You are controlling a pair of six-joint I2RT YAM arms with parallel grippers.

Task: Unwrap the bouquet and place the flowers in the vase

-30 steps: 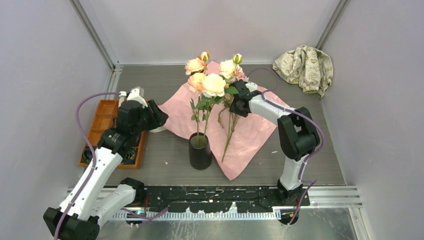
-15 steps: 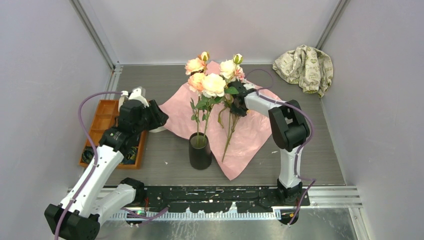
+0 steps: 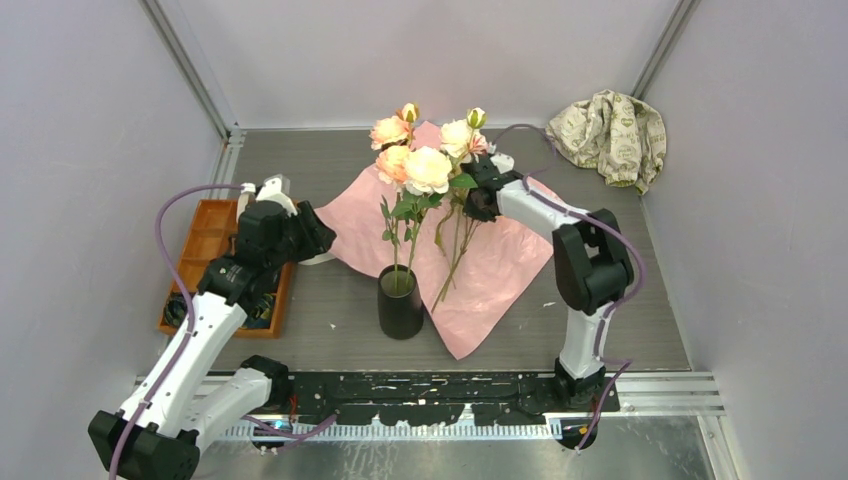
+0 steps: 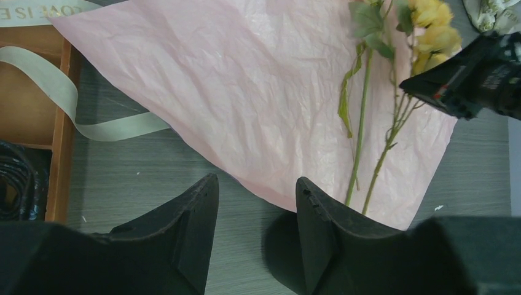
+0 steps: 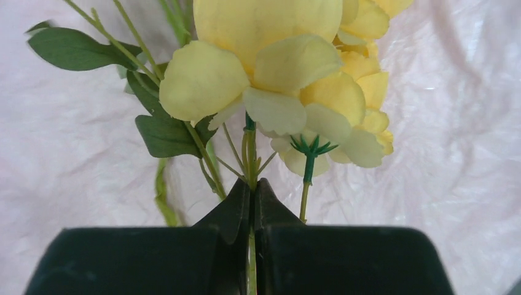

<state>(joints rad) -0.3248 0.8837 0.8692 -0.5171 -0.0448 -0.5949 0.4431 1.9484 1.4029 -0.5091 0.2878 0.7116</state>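
Note:
The bouquet is undone, and its pink wrapping paper [image 3: 500, 270] [image 4: 246, 92] lies spread flat on the table. The black vase [image 3: 400, 305] stands at the paper's near left edge with two flowers [image 3: 428, 170] upright in it. My right gripper [image 3: 478, 195] [image 5: 252, 184] is shut on the green stem [image 5: 250, 153] of a yellow-bloomed flower [image 5: 270, 37] just under the head. That flower's long stem [image 3: 455, 250] slants down over the paper right of the vase. My left gripper [image 3: 303, 235] [image 4: 255, 181] hovers open and holds nothing, over the table left of the paper.
An orange tray [image 3: 205, 245] [image 4: 31, 104] with black coiled rolls [image 4: 18, 184] sits at the left under the left arm. The beige ribbon [image 4: 55, 80] trails from it towards the paper. A beige patterned cloth [image 3: 610, 130] lies crumpled in the back right corner.
My right gripper has closed on the flower stem. The stem's lower end has swung slightly left and up off the paper. The left arm has not moved.

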